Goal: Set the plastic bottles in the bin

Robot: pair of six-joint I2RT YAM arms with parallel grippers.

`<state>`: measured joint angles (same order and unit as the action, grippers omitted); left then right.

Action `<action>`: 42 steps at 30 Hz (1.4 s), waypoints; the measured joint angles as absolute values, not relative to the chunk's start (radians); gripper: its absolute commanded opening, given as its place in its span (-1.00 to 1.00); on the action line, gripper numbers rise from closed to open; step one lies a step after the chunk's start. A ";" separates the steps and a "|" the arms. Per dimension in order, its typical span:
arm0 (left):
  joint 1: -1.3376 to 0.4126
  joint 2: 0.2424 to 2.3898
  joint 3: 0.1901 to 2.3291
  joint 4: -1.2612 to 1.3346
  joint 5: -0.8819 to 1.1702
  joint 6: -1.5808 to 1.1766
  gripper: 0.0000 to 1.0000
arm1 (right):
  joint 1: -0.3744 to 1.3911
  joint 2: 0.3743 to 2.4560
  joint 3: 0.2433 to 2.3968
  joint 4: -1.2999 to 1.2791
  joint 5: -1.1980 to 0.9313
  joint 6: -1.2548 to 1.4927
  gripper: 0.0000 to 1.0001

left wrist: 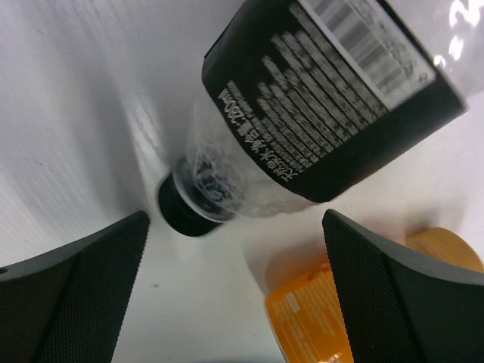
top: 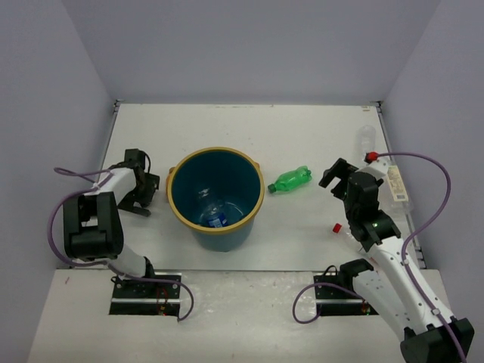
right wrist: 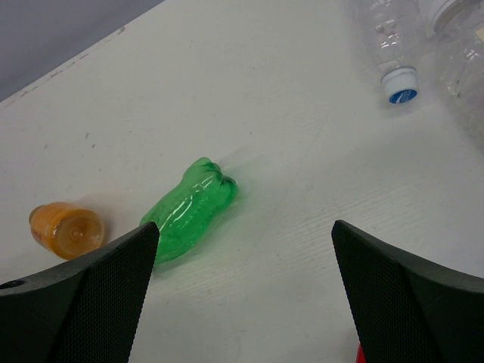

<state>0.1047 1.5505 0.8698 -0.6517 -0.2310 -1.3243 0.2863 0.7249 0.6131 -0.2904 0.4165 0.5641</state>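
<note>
You are holding the left pincer (left wrist: pixel 234 215) spread wide, pinching nothing. Its two dark fingers (left wrist: pixel 83 291) are framing a dark-labelled bottle (left wrist: pixel 325 98), which is lying on the bench (left wrist: pixel 68 113) with its dark cap pointing toward the pincer. An orange-labelled bottle (left wrist: pixel 310 318) is lying just beside it, partly behind the right-hand finger. From above, this pincer is sitting left of the bin (top: pixel 172 198), near its tan rim, and the dark-labelled bottle is hiding beneath the arm.

You are holding the right pincer (right wrist: pixel 246 227) spread wide as well, with nothing between its fingers. It is hovering to the right of the bin and facing the green bottle (right wrist: pixel 189 212). That bottle is lying on its side on the bench between the bin and the pincer, with its cap end near the bin's rim. A clear bottle (right wrist: pixel 389 38) with a white-and-blue cap is lying toward the far right of the bench. A tan-labelled bottle (top: pixel 395 181) is lying along the right edge beside the arm. A blue-labelled bottle (top: pixel 215 215) is lying at the bottom of the bin.
</note>
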 measured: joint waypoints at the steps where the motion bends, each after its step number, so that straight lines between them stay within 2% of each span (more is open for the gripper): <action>1: 0.105 1.567 0.873 -0.652 -0.231 -1.324 1.00 | 0.283 0.721 0.608 -0.286 0.408 0.562 0.97; 10: 0.105 1.581 0.913 -0.624 -0.215 -1.225 1.00 | 0.273 0.704 0.595 -0.257 0.373 0.549 0.97; 18: 0.107 1.371 0.931 -0.646 -0.279 -1.117 1.00 | 0.270 0.704 0.592 -0.247 0.372 0.541 0.97; 22: 0.122 1.346 0.948 -0.647 -0.312 -1.106 1.00 | 0.267 0.699 0.584 -0.245 0.371 0.536 0.97; 31: 0.162 1.618 1.092 -0.641 -0.319 -1.072 1.00 | 0.261 0.672 0.573 -0.240 0.372 0.522 0.97; 36: 0.165 1.698 1.092 -0.644 -0.325 -1.073 1.00 | 0.258 0.672 0.568 -0.240 0.372 0.513 0.97; 39: 0.168 1.709 1.081 -0.643 -0.332 -1.073 0.85 | 0.255 0.672 0.567 -0.239 0.372 0.512 0.97; 42: 0.173 1.719 1.077 -0.641 -0.342 -1.076 0.32 | 0.254 0.672 0.567 -0.240 0.372 0.512 0.97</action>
